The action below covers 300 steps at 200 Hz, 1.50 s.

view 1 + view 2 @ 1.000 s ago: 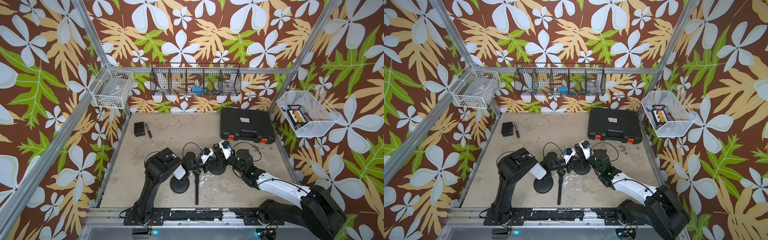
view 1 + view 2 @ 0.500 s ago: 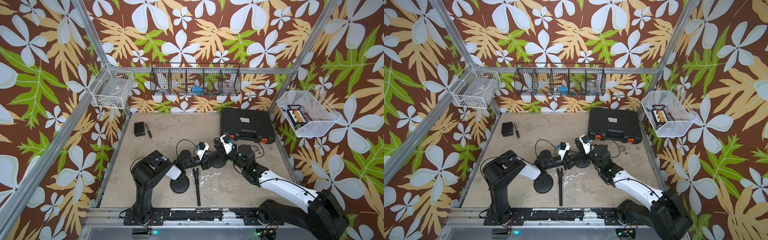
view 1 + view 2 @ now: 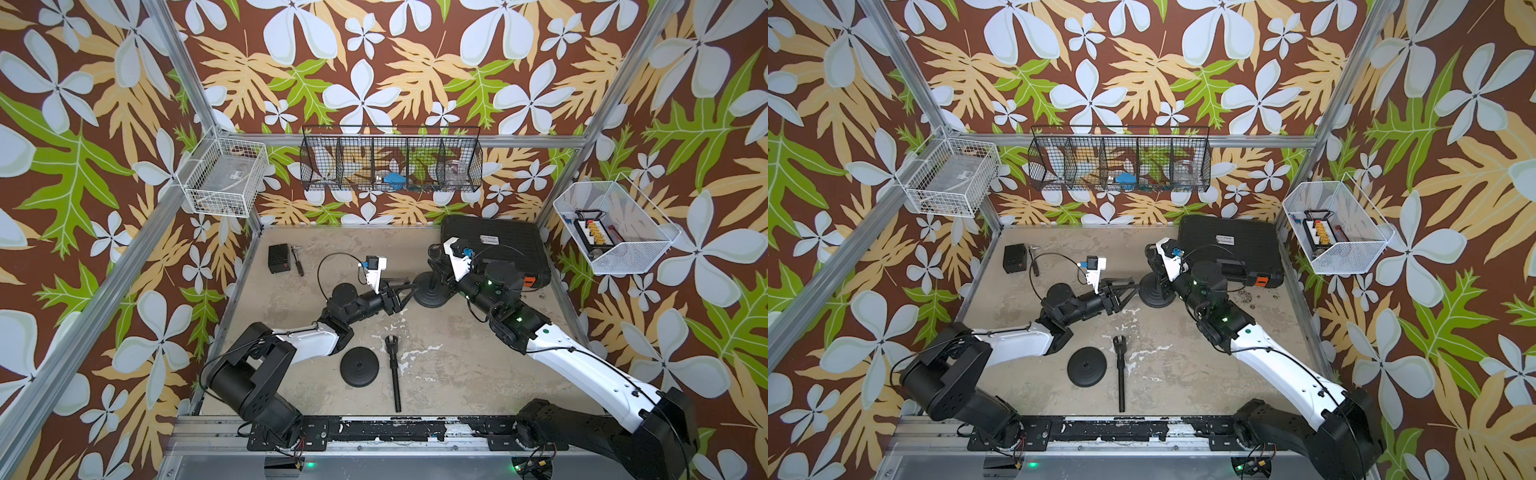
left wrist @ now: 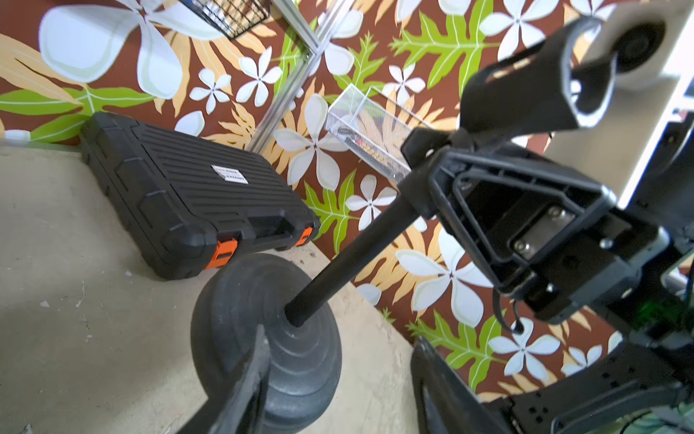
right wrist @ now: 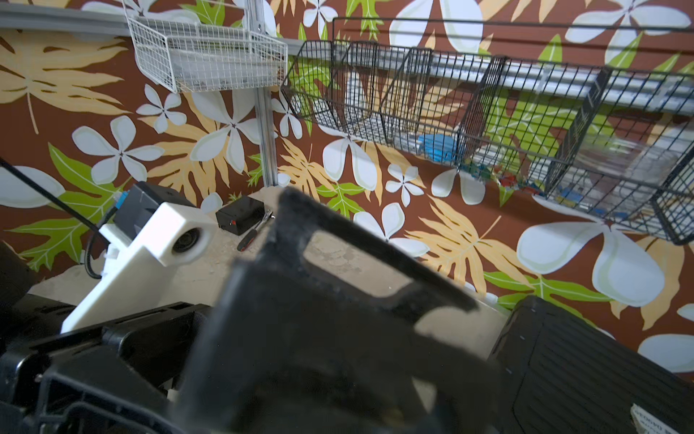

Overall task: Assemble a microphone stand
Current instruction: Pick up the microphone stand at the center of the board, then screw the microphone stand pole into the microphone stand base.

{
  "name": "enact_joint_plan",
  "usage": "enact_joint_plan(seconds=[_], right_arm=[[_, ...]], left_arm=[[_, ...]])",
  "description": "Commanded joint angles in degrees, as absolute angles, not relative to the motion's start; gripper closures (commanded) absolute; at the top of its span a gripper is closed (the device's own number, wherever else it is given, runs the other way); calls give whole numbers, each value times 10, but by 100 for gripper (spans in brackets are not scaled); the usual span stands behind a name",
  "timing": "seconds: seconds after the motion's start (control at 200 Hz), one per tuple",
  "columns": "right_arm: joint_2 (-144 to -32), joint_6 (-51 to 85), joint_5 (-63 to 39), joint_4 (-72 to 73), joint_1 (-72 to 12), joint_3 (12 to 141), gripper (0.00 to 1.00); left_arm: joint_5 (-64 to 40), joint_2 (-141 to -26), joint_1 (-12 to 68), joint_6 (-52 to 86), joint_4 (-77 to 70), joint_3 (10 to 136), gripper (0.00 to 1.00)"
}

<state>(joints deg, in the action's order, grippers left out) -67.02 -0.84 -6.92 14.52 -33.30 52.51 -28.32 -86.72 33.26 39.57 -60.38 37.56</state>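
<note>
A black round base (image 3: 432,293) is held clear of the table with a black pole (image 4: 356,248) upright in its middle; a clip (image 4: 525,86) tops the pole. My right gripper (image 3: 439,268) is shut on the pole, high up, as the left wrist view shows. My left gripper (image 4: 338,379) is open, its fingers (image 4: 255,375) higher than the base's near rim and apart from it; in a top view it (image 3: 1128,293) is just left of the base. A second round base (image 3: 359,368) and a second pole (image 3: 394,376) lie loose at the front.
A black case (image 3: 494,245) with orange latches lies at the back right, close behind the right wrist. A small black box (image 3: 278,258) and a hand tool (image 3: 298,266) sit at the back left. Wire baskets (image 3: 390,166) hang on the walls.
My left gripper has opened and let go of the stand, and the left arm has stretched out. The right arm has carried the stand a little toward the back.
</note>
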Motion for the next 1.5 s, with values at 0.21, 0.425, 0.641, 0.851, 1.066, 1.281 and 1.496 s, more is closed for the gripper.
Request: enact_joint_plan(seconds=[0.21, 0.425, 0.641, 0.851, 1.066, 1.281, 1.496], right_arm=[[-701, 7, -124, 159, -333, 596, 99], [-713, 17, -179, 181, -333, 606, 99], [-715, 19, -215, 196, -333, 608, 98], [-709, 18, -249, 204, -334, 607, 98], [-710, 23, -285, 210, -334, 616, 98], [-713, 34, -302, 224, -334, 615, 98], [-715, 45, -313, 251, -334, 606, 99]], left_arm=[[-310, -768, 258, 500, -386, 393, 32], [-304, -718, 229, 519, -404, 357, 23], [-331, -720, 229, 566, -409, 345, 24], [-375, -743, 229, 601, -437, 344, 25], [-415, -766, 230, 638, -479, 345, 30], [-429, -775, 242, 645, -491, 354, 38], [-424, -782, 248, 664, -516, 346, 54]])
